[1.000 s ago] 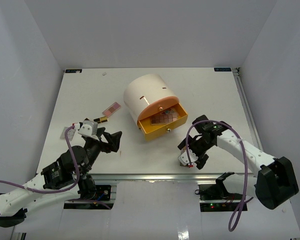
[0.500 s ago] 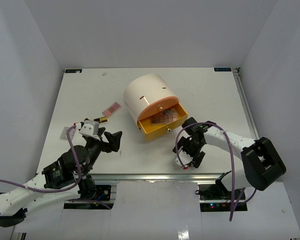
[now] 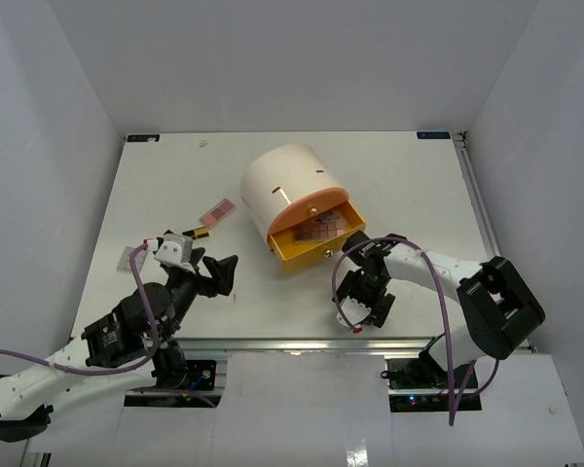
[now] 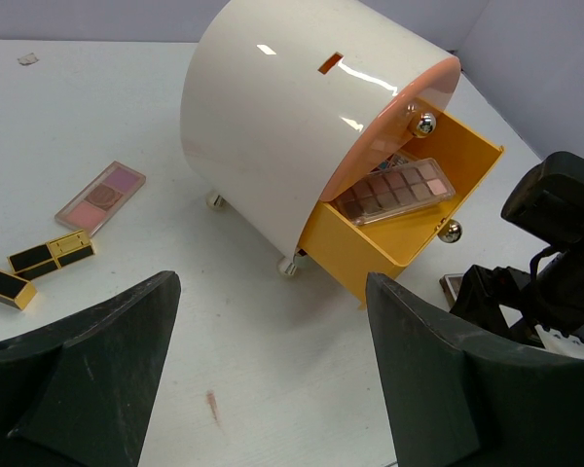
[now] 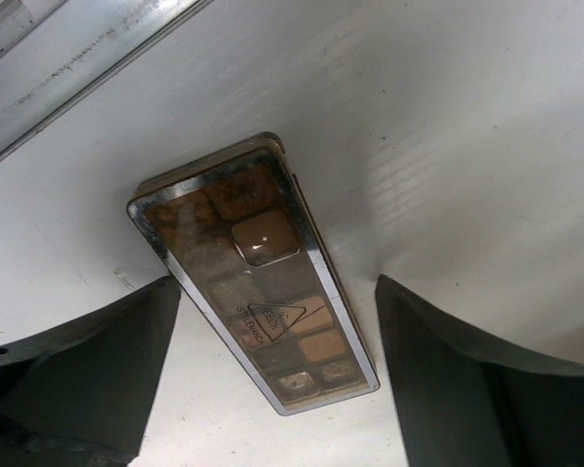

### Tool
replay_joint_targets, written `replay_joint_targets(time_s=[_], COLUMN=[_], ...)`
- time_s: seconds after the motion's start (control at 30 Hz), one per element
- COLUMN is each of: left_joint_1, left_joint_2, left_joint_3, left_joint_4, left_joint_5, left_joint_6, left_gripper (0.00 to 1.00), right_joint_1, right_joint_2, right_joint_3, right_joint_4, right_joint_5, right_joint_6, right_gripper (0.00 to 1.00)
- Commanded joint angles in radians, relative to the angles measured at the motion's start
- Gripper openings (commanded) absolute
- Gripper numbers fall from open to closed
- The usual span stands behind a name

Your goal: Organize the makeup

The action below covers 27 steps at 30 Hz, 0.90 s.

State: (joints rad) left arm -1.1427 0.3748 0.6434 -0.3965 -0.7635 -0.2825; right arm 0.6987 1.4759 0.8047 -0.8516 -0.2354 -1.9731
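Jaws, left: left gripper [image 3: 217,272] spread wide, holding nothing, over the table [image 3: 419,185].
Jaws, right: right gripper [image 5: 274,292] spread wide, a finger on either side of the brown palette [image 5: 258,268], with gaps on both sides.
Gold-and-black bars [image 4: 52,253]: two, lying flat at far left.
Pink palette [image 4: 100,197]: near the bars, left of the cream cylinder [image 4: 273,126].
Yellow drawer [image 4: 409,243]: standing open, with a second brown palette [image 4: 394,190] tilted inside.
Brown palette: flat on the table by the front rail.

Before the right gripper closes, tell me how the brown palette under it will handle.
The brown palette looks rigid, so probably won't flex. Lying flat on the table, it likely offers only thin edges. Its glossy lid may slip.
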Motion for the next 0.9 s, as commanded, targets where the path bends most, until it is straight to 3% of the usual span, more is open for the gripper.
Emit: replay_joint_targets(time_s=[0.0, 0.1, 0.3, 0.47, 0.67, 0.87], left_joint_1=[0.0, 0.0, 0.0, 0.0, 0.0, 0.0], left_joint_2=[-0.009, -0.014, -0.022, -0.036, -0.036, -0.027], left_joint_3=[0.002, 0.004, 0.004, 0.004, 0.004, 0.002], left_joint_4=[-0.008, -0.01, -0.01, -0.008, -0.007, -0.007], left_joint_5=[-0.003, -0.001, 0.001, 0.007, 0.016, 0.02], left_joint_6=[-0.006, -0.006, -0.007, -0.009, -0.011, -0.014], left_gripper=[0.88, 0.88, 0.88, 0.88, 0.88, 0.88], right_joint_1=[0.026, 0.038, 0.05, 0.05, 0.05, 0.019], right_joint_2=[0.052, 0.069, 0.056, -0.054, -0.304, -0.427], right_joint_3=[0.008, 0.011, 0.02, 0.072, 0.148, 0.243], right_joint_4=[-0.017, -0.018, -0.009, -0.009, -0.017, -0.047], right_joint_5=[-0.031, -0.036, -0.054, -0.158, -0.242, -0.26], right_joint_6=[-0.032, -0.003, 0.062, 0.3, 0.644, 0.807], right_gripper=[0.79, 0.62, 0.45, 0.29, 0.24, 0.2])
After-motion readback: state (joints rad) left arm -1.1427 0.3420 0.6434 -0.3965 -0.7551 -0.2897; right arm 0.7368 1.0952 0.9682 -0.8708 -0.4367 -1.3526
